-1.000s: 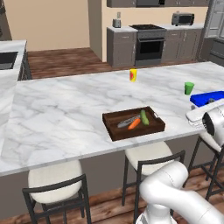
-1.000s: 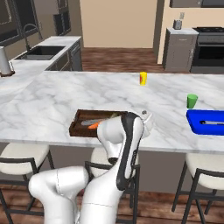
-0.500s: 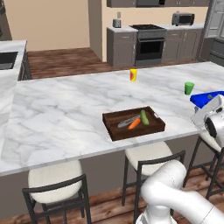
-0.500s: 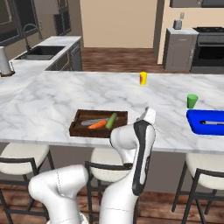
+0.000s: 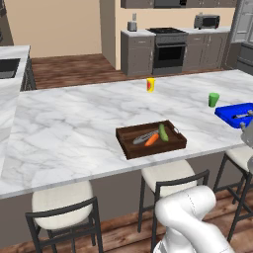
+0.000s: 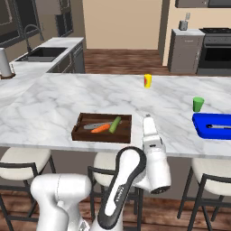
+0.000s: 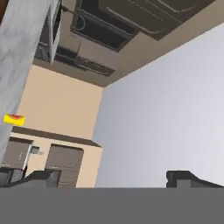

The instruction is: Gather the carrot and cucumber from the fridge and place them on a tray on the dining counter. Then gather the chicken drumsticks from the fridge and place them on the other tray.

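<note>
Left base view: the brown tray point(image 5: 151, 140) sits on the counter point(image 5: 74, 128) near its front edge. The carrot point(image 5: 151, 140) and cucumber point(image 5: 163, 132) lie inside it, side by side, with a grey utensil just left of the carrot. Well right of the tray lies the blue tray point(image 5: 236, 114), holding only a grey item, and the green cup point(image 5: 213, 100) stands just behind it. The yellow cup point(image 5: 150, 85) stands behind the brown tray, well apart.

Right base view: the arm point(image 6: 153, 155) rises just in front of the counter edge, right of the brown tray point(image 6: 103, 127). By my reckoning the vegetables are done and the drumsticks are still to fetch. The arm is close to the edge and the stools point(image 6: 110, 164), so a swing or a base turn could clip them or jolt the tray.

Hand view: the gripper point(image 7: 116, 178) points up at ceiling and wall, fingertips point(image 7: 186, 177) set wide, nothing between them. The fridge is only partly in sight, at the edge of the left base view, so a blind drive toward it risks a bump.
</note>
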Motion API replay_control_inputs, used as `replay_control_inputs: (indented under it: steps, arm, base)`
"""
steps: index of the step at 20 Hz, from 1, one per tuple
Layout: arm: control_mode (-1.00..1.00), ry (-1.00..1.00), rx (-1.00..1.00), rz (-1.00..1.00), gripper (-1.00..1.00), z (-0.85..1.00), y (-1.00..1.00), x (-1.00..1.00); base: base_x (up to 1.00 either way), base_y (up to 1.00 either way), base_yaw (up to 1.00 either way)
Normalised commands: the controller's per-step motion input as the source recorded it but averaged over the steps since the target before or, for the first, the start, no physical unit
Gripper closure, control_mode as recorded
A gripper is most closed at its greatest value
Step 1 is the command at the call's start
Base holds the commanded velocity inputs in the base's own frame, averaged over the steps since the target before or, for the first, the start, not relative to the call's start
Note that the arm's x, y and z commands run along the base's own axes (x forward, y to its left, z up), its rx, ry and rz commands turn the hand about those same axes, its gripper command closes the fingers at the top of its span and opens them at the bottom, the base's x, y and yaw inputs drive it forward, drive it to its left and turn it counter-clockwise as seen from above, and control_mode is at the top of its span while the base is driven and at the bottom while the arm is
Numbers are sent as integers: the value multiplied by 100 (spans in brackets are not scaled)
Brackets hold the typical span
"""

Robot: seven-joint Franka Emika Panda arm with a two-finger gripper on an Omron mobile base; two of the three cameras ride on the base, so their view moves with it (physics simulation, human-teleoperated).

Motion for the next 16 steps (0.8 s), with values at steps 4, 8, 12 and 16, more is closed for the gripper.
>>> replay_control_inputs:
  steps: [4, 8, 12, 16]
  arm:
    - [-100, -24, -94, 0, -100, 3, -28, -40]
    - [-100, -6, -100, -1, -100, 0, 0, -16]
    - [-100, 4, -100, -8, -100, 0, 41, -1]
    - [-100, 19, -94, -6, -100, 0, 96, 0]
  base:
    - [0, 0, 0]
    - [0, 0, 0]
    - [0, 0, 0]
    - [0, 0, 0]
